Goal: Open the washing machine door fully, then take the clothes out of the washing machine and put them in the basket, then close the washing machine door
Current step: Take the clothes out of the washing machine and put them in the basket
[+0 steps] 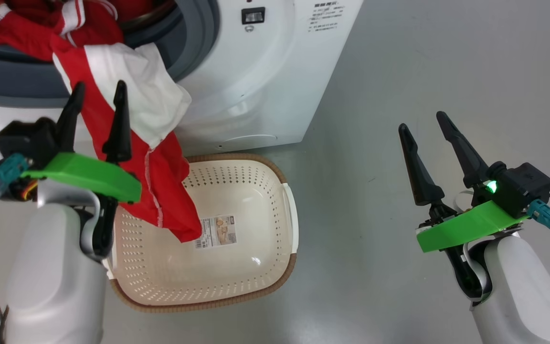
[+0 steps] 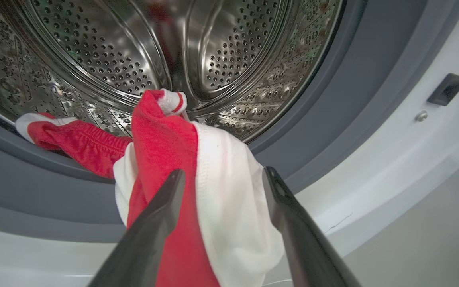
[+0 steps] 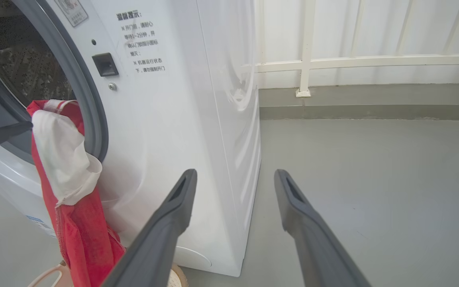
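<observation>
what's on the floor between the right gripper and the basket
Nothing: in the head view the stretch of grey floor between the right gripper and the basket is bare.

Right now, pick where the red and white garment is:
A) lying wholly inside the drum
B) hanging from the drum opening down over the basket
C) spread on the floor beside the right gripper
B: the garment trails out of the washing machine opening, its red end over the cream basket.
</observation>
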Available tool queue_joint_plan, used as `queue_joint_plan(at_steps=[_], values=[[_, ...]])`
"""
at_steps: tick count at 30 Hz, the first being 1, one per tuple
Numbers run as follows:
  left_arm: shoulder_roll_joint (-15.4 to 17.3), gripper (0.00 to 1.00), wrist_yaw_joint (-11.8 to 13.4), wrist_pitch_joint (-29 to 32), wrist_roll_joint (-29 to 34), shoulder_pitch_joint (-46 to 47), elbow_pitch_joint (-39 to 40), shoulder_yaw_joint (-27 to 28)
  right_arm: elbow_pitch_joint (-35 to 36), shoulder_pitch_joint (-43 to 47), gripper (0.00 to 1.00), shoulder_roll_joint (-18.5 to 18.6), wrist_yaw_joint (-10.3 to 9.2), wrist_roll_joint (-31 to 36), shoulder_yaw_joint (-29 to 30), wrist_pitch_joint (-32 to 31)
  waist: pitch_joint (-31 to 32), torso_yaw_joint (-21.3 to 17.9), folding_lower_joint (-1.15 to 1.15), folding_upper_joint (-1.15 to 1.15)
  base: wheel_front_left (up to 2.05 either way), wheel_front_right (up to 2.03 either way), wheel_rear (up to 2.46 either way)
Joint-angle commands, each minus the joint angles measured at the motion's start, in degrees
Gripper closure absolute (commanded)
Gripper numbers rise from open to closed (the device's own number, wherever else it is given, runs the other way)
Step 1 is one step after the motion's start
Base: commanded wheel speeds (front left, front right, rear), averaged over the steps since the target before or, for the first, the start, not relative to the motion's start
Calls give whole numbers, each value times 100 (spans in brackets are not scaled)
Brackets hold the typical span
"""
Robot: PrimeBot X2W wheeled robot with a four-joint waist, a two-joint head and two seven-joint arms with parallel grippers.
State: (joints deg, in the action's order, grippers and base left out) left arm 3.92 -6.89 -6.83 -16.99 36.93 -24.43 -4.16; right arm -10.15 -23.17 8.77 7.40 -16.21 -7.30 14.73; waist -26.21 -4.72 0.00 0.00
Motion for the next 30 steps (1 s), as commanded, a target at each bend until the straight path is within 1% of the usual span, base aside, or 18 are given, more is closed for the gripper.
queue_joint_plan(at_steps=[1, 2, 11, 22, 24, 25, 26, 30], values=[[201, 0, -51, 41, -63, 235, -108, 86, 152, 107, 0, -33, 9, 70, -155, 27, -22, -35, 0, 0, 0, 0, 0], [201, 0, -51, 41, -63, 235, -108, 86, 152, 107, 0, -33, 9, 70, -155, 27, -22, -35, 0, 0, 0, 0, 0], [427, 0, -16, -90, 61, 1044, -1389, -64, 225, 74, 0, -52, 9, 46, -198, 27, -116, -117, 0, 0, 0, 0, 0], [474, 0, -36, -212, 33, 2015, -2790, -261, 214, -25, 0, -65, 9, 50, -227, 27, -209, -149, 0, 0, 0, 0, 0], [482, 69, -40, -252, 43, 2143, -3009, -320, 210, -47, 0, -75, 9, 51, -236, 27, -211, -167, 0, 0, 0, 0, 0], [485, 94, -42, -278, 41, 2193, -3106, -343, 210, -54, 0, -78, 9, 51, -239, 27, -211, -176, 0, 0, 0, 0, 0], [487, 100, -44, -308, 33, 2239, -3201, -363, 211, -59, 0, -82, 9, 51, -241, 27, -208, -186, 0, 0, 0, 0, 0], [484, 100, -50, -442, -4, 2388, -3508, -440, 225, -51, 0, -72, 9, 41, -224, 27, -203, -205, 0, 0, 0, 0, 0]])
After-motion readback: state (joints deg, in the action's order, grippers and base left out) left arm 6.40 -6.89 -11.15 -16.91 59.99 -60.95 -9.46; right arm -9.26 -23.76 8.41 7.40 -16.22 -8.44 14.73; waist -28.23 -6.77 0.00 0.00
